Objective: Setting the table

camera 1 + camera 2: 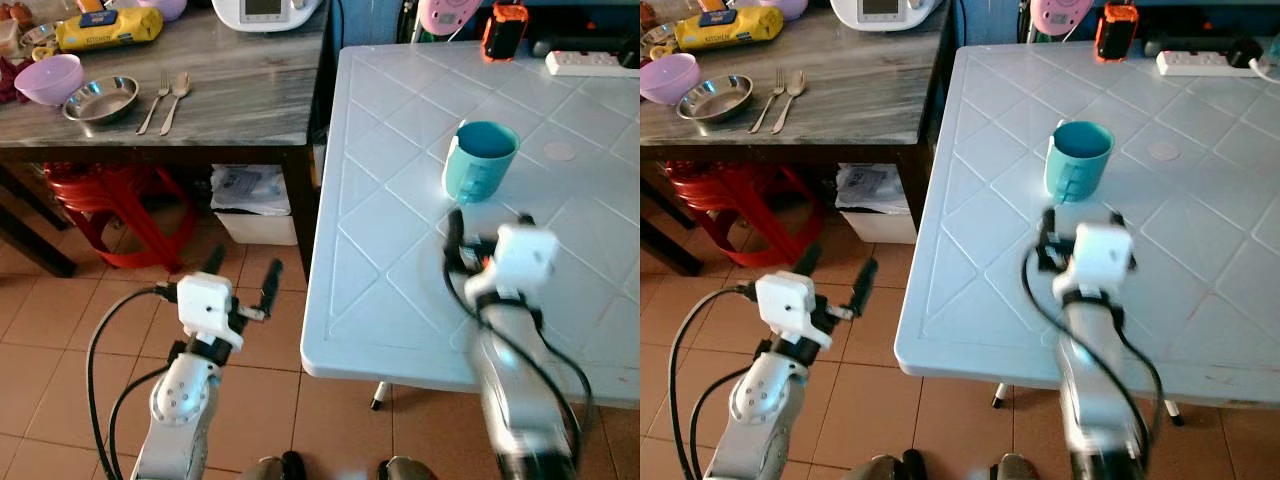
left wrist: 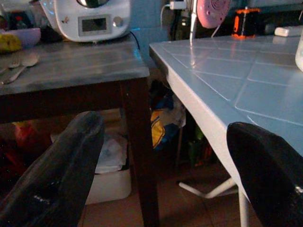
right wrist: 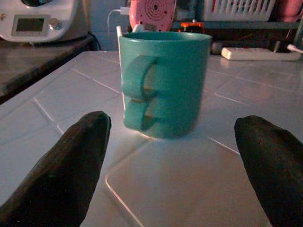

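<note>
Right tool [image 3: 170, 156]: fingers wide apart, nothing held, low over white worktop [image 1: 400, 250], facing teal mug [image 3: 163, 82], w/ handle toward it. Best approach: straddle mug body, not handle, close gently. Left tool [image 1: 243, 278]: spread, empty, idle over floor beside worktop.

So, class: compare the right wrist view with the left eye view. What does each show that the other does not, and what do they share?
Right wrist view alone: the white basket on the shelf behind, and the teal mug seen from the side, with its handle towards the right gripper.

Left eye view alone: the purple bowl, steel bowl, fork and spoon on the dark table, the red stool below, and the left gripper over the floor.

Both: the mug upright on the white table, the open right gripper facing it, and the power strip.
</note>
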`<state>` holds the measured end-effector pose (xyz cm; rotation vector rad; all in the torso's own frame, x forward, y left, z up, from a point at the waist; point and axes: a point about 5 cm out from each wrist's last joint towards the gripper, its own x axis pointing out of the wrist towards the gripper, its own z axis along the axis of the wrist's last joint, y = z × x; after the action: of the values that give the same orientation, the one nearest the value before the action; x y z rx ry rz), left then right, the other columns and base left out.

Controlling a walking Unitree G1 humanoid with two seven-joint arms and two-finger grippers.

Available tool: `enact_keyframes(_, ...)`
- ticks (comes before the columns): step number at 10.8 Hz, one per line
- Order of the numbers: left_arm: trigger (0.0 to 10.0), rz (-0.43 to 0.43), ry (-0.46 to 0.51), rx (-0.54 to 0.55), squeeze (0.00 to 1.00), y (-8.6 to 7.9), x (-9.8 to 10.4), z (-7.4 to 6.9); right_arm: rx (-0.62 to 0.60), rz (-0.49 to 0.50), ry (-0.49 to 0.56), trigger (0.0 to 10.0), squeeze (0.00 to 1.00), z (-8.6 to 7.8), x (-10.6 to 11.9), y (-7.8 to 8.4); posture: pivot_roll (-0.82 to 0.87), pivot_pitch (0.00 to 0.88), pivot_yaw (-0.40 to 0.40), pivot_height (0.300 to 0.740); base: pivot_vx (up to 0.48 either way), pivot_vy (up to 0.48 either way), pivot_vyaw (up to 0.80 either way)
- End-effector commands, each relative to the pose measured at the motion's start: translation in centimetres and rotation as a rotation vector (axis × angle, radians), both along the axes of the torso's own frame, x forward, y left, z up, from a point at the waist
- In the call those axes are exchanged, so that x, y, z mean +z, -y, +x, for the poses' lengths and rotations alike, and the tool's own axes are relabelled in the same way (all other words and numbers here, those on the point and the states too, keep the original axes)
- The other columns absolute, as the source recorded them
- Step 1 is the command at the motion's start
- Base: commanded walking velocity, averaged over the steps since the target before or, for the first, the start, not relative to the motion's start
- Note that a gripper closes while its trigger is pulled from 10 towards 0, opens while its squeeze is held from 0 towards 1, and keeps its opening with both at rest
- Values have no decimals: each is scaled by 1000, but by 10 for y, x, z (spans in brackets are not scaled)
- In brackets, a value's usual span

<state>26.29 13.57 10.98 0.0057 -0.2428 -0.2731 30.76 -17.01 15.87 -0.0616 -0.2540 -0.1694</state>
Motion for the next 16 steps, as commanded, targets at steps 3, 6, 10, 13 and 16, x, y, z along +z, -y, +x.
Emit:
enact_keyframes(3, 10000, 14, -15, -1, 0, -4, -2, -4, 32, 36, 3, 10000, 0, 19, 7, -15, -75, 222, 111, 740, 0, 0, 0)
enact_keyframes(6, 10000, -16, -27, -52, 0, -1, -2, -7, 17, 50, 32, 2667, 0, 38, 21, -16, -67, 222, 101, 740, 0, 0, 0)
enact_keyframes(10, 10000, -18, -27, -64, 0, 1, -2, -8, -72, 53, 34, 0, 0, 40, 20, 1, -70, 222, 100, 740, 0, 0, 0)
enact_keyframes(13, 10000, -19, -25, -68, 0, 1, -1, -6, -106, 23, 46, 0, 0, 38, 20, 7, -77, 217, 103, 740, 0, 0, 0)
enact_keyframes(16, 10000, -39, -28, -100, 0, 4, 0, -7, -101, -19, 71, 0, 0, 38, 25, 3, -76, 213, 101, 740, 0, 0, 0)
